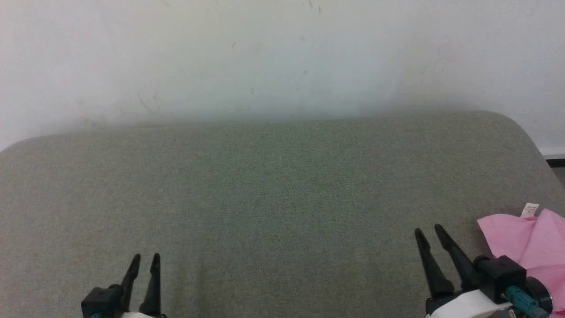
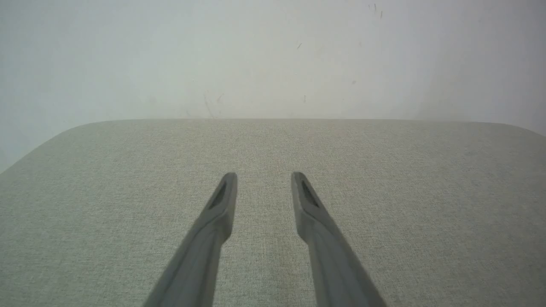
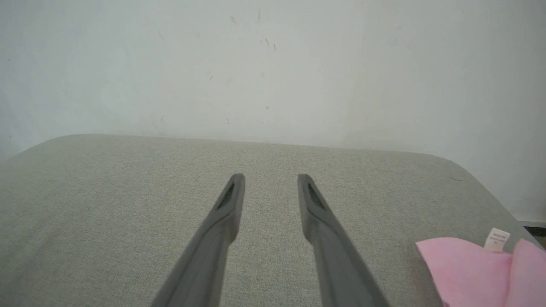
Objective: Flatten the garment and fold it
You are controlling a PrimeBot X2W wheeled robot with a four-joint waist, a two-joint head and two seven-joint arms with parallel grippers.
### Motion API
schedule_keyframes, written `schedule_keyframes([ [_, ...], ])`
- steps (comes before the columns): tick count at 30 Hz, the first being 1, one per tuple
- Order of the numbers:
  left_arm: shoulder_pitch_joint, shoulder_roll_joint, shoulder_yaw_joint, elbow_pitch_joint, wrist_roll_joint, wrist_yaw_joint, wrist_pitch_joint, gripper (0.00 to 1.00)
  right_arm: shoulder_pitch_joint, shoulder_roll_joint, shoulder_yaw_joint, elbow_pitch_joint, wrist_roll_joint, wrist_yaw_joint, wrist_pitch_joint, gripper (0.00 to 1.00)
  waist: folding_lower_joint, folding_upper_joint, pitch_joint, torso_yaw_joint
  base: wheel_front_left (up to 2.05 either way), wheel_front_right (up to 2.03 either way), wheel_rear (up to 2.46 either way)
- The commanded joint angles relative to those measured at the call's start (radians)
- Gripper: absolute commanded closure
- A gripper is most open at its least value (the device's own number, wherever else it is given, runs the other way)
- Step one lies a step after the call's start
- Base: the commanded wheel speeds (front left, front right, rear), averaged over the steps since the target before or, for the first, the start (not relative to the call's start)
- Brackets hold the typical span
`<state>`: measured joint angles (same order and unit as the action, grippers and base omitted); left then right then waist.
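- My left hand [image 1: 147, 257] – fingers spread, empty, over the grey cushion [image 1: 273, 185].
- My right hand [image 1: 429, 230] spread too, empty.
- Pink shorts [image 1: 529, 245] – bunched at the cushion's right edge, just beside my right hand, white label [image 1: 529, 209] up.

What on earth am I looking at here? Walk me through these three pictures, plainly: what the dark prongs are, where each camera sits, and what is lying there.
This is a two-armed robot. The dark prongs are its fingers, two on each gripper. The head view looks down from the robot's head: the left gripper is at lower left, the right gripper at lower right. The other two pictures come from cameras on the wrists, each looking along its own fingers. Both grippers have their fingers apart with nothing between them. The grey fabric surface stands against a white wall. On it, at the right edge, lies the pink garment, crumpled, with a small white label. Nothing touches it.
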<state>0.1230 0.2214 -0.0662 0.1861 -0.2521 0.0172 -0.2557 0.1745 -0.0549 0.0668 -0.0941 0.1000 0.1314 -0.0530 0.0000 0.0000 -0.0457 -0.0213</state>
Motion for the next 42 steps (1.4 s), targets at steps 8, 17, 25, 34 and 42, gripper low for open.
schedule_keyframes([
  [8,-0.007,-0.009,0.004,-0.01,0.014,-0.001,0.014,1.0,-0.009,0.0,-0.004,0.005,-0.005,0.0,0.003,1.0,0.0,0.0,0.002,0.001,0.0,0.0,0.0],
  [17,-0.015,-0.021,0.008,-0.023,0.032,-0.002,0.032,1.0,-0.022,0.0,-0.009,0.012,-0.013,0.0,0.007,1.0,0.0,0.0,0.006,0.003,0.0,0.0,0.0],
  [25,-0.022,-0.031,0.012,-0.034,0.046,-0.003,0.046,1.0,-0.032,0.001,-0.012,0.017,-0.018,0.0,0.01,1.0,0.0,0.0,0.008,0.004,0.0,0.0,0.0],
  [34,-0.031,-0.043,0.017,-0.047,0.064,-0.004,0.065,1.0,-0.044,0.001,-0.017,0.024,-0.025,0.0,0.013,1.0,0.0,0.0,0.012,0.005,0.0,0.0,0.0],
  [42,-0.039,-0.054,0.021,-0.059,0.08,-0.005,0.081,1.0,-0.055,0.001,-0.021,0.03,-0.032,0.0,0.017,1.0,0.0,0.0,0.015,0.007,0.0,0.0,0.0],
])
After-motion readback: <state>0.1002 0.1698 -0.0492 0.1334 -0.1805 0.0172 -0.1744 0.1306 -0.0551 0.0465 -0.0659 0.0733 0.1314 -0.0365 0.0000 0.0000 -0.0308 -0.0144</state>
